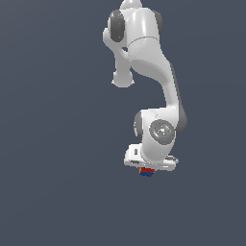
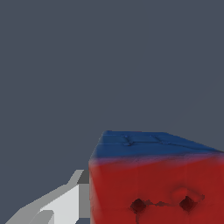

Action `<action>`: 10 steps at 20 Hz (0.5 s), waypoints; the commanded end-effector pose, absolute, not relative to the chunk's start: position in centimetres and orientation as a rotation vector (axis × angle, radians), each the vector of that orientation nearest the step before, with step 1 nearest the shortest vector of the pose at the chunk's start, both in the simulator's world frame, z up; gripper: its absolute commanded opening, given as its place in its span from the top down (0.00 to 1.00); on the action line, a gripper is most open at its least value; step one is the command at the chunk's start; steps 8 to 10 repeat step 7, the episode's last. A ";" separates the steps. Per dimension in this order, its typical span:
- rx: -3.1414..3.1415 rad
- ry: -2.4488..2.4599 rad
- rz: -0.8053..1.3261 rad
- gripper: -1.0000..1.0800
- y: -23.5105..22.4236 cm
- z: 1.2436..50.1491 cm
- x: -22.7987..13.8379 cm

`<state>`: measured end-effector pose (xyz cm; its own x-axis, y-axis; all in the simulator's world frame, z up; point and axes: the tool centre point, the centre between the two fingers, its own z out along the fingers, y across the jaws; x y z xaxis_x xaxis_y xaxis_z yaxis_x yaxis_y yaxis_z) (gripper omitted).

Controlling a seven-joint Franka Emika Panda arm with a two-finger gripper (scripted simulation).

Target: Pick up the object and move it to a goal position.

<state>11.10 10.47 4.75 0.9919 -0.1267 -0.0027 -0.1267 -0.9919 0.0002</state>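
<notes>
The object [image 1: 146, 171] is a tiny block with a red face and a blue layer. In the exterior view it peeks out from under the white hand of my gripper [image 1: 148, 166], whose fingers are hidden by the hand. In the wrist view the object [image 2: 153, 183] fills the near corner. Its red face has two dark dots and a blue layer lies beyond it. One light grey finger [image 2: 65, 203] lies flat against the block's side. The other finger is out of the picture. The gripper looks shut on the object.
The white arm [image 1: 149, 57] reaches down the exterior view from the top, and its wrist [image 1: 161, 130] sits over the hand. All around is a plain dark grey surface [image 1: 57, 144]. No goal marker shows.
</notes>
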 end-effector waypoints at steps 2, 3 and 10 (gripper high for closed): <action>-3.135 0.202 0.001 1.00 11.1 5.0 11.5; -3.135 0.202 0.001 1.00 11.2 5.0 11.5; -3.135 0.202 0.001 1.00 11.1 4.9 11.5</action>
